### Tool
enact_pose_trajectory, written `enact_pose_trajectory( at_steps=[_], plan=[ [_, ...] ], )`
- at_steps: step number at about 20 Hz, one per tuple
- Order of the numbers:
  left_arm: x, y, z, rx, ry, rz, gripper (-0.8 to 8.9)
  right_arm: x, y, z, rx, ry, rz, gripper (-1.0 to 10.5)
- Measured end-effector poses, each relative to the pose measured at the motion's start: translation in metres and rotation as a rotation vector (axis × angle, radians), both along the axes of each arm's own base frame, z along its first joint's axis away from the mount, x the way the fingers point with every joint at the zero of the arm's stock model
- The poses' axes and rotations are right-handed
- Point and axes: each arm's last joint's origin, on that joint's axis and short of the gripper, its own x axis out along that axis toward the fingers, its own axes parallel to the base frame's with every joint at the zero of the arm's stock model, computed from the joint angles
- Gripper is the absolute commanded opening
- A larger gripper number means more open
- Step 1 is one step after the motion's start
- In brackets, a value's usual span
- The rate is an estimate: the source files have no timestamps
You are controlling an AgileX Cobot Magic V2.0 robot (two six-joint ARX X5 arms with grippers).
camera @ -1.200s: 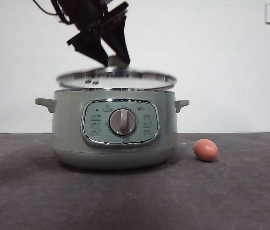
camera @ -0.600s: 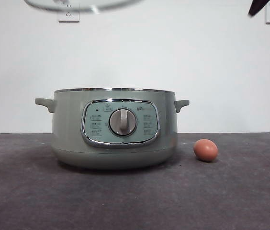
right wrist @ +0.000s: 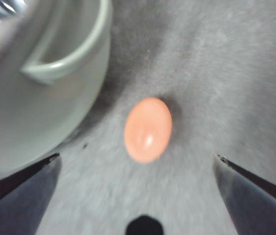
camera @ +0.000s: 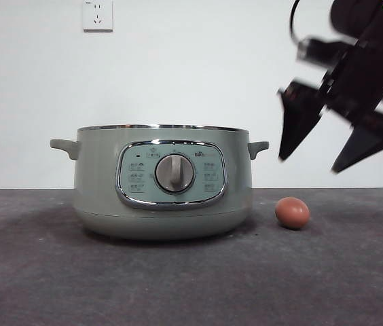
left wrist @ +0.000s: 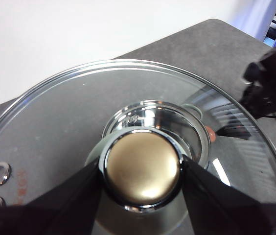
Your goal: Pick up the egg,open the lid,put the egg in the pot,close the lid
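Egg pickup in hand: right gripper (camera: 317,163), fingers spread, hangs upper right above the egg (camera: 292,212) on the tabletop (camera: 191,285) beside the open pot (camera: 162,182); left gripper (left wrist: 140,171) clamps the lid (left wrist: 55,117); next, descend and close.

**Surface Finishes**

Pot (camera: 96,197): smooth satin body, polished chrome rim. Lid (left wrist: 69,127): clear glass, apparently; satin metal knob between the left gripper's (left wrist: 142,172) matt black jaws. Egg (right wrist: 148,129): smooth, faintly glossy, below the right gripper (camera: 317,163). Table (camera: 191,285): matt, grainy.
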Motion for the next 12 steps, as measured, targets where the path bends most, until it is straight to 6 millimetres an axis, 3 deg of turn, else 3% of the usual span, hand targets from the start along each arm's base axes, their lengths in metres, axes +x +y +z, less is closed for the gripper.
enact_pose_trajectory(
  at_steps=[4,8,12],
  plan=[
    [-0.020,0.005,0.001,-0.003,0.002,0.002,-0.08,0.014,0.010,-0.030,-0.051,0.034,0.001,6.0],
    [-0.033,0.008,0.001,-0.004,-0.002,0.002,-0.08,0.023,0.013,-0.043,-0.053,0.011,-0.003,5.9],
    [-0.035,0.009,-0.001,0.001,0.017,0.002,-0.08,0.026,0.014,-0.053,-0.060,0.031,-0.003,4.4]
  ],
)
